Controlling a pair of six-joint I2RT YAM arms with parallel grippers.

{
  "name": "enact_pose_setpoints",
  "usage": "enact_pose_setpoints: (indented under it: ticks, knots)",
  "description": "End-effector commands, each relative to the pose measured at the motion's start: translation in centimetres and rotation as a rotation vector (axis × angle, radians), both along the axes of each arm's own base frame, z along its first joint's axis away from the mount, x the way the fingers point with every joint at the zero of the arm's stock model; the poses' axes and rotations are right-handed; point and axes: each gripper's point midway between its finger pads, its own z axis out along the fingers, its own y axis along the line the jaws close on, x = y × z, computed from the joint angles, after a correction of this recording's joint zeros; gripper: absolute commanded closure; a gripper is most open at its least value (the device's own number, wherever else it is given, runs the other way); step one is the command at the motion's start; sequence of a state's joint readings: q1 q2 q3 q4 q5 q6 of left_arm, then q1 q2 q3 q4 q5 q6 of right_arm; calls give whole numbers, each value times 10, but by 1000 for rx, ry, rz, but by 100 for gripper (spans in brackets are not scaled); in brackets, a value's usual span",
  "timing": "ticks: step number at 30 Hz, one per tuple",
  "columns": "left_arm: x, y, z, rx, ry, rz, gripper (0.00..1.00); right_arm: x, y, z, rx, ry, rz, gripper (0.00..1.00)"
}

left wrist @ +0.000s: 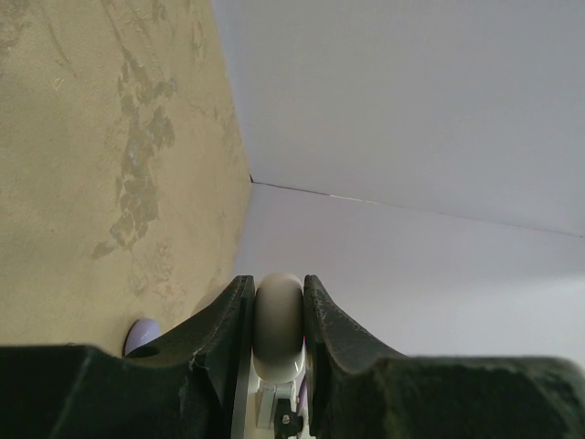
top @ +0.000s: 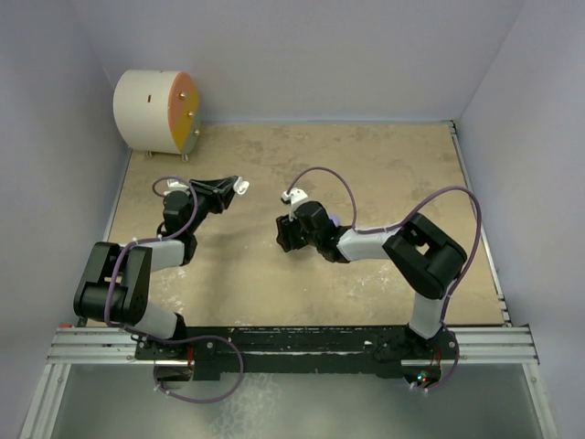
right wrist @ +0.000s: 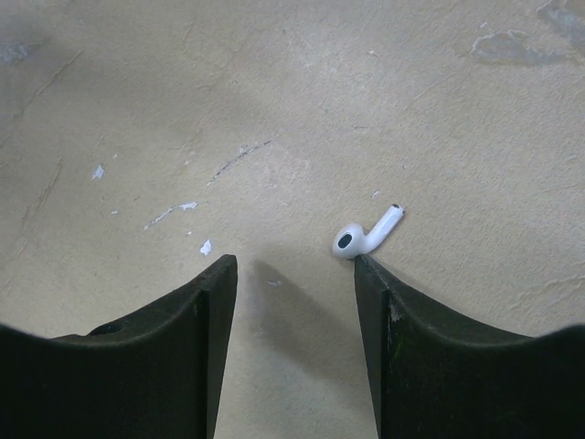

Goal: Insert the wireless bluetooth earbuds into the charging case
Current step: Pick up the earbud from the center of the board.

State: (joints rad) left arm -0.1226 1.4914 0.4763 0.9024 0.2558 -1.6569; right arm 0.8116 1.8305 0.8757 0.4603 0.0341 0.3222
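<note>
A: Where's the charging case?
B: Clamped edge-on in the left hand, right of the drum.
A: The earbud?
B: On the bench, farther from the drum, just beside one fingertip's edge of the spread right hand.

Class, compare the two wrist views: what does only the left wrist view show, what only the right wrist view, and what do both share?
Only the left wrist view: the left gripper shut on a whitish round piece seen edge-on, apparently the charging case, with pale walls behind. Only the right wrist view: the right gripper open and empty, a white earbud lying on the tabletop beside one fingertip. Both: dark fingers at the bottom edge and the tan, mottled tabletop.
</note>
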Motion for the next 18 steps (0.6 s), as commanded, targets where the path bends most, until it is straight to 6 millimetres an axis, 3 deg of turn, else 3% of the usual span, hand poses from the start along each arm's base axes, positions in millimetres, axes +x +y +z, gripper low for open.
enact_pose_setpoints:
  ticks: [1, 18]
  knots:
    - [1, 4, 25, 7, -90, 2, 100, 7, 14, 8, 17, -9, 18, 43]
    - [-1, 8, 24, 3, -88, 8, 100, 18, 29, 11, 27, -30, 38, 43]
